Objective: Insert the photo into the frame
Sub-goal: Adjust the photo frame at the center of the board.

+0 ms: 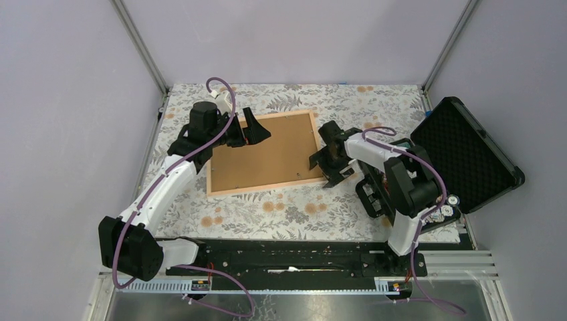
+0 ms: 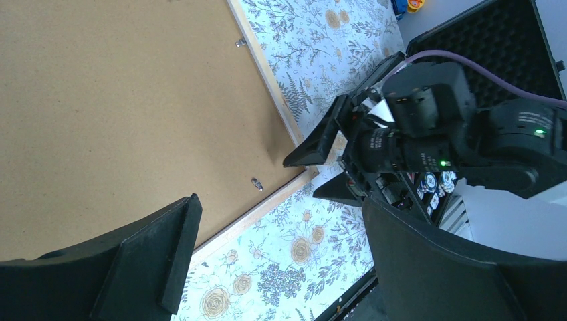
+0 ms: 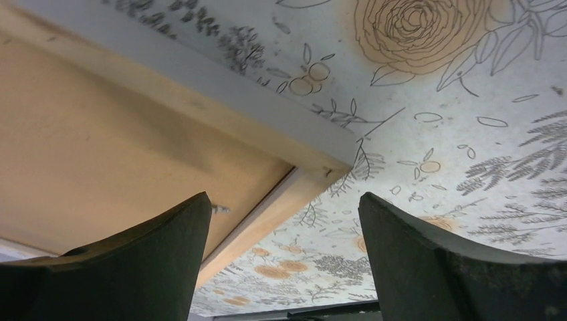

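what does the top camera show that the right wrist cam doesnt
Only the top camera: the whole frame, the left fingers near its far left corner, and the open black case at right. Only the right wrist: a close, low look at one frame corner, with a small metal tab plain to see. Both: the frame, the photo's brown back, the flowered cloth, the right fingers apart.

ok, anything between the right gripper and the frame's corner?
Nothing visible. The right gripper hangs with open jaws at the near-right corner of the frame, with only floral tablecloth around it. The photo already lies inside the rails, brown back up.
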Robot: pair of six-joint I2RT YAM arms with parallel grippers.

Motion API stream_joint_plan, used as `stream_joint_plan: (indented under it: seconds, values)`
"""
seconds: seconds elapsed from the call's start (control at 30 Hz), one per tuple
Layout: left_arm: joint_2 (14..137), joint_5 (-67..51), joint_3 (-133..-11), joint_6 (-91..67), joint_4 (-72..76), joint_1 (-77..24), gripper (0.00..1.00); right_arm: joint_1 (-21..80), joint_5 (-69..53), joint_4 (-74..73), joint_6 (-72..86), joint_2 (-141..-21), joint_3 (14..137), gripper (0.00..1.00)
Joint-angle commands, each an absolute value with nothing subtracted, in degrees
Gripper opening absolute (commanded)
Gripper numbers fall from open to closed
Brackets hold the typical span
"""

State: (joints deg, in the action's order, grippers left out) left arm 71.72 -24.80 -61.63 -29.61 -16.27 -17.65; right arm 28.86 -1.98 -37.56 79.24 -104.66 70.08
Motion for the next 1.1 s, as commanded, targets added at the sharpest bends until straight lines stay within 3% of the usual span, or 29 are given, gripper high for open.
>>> stream_joint_plan:
  seconds: [0.0,0.13,0.27,0.4,0.57,0.83,1.07]
  values:
    - [69.9,-24.7,-63.2,-29.1,-14.3,-17.8,0.99,30.1,-4.3,-37.1,85.8,-107.5,70.2,0.87]
    - [69.8,-24.7,-63.2,-29.1,-14.3,-17.8,0.99,31.0,-4.2,-34.7,87.8,-109.0,68.2,0.74]
    - [69.8,-24.5,-63.2,-29.0,-14.5,-17.8,0.99,31.2,-3.1,-33.8,87.4,-110.5,67.0,0.52]
    - [69.7,-24.5,-63.4,-28.9,-14.6,-17.8,0.99,31.1,1.1,-33.8,85.9,-111.3,66.1,0.24]
    - [69.8,-24.6,-63.4,-28.9,-14.6,-17.8,0.99,28.4,6.6,-33.3,78.4,-112.8,68.1,0.01]
    - [69.5,-24.5,-63.3,-28.9,-14.6,-17.9,0.99,17.7,5.5,-30.5,47.2,-123.5,83.3,0.0]
    - [69.7,-24.1,-63.2,-28.7,-14.5,-17.9,0.99,16.3,-4.0,-32.0,28.2,-134.7,103.7,0.0]
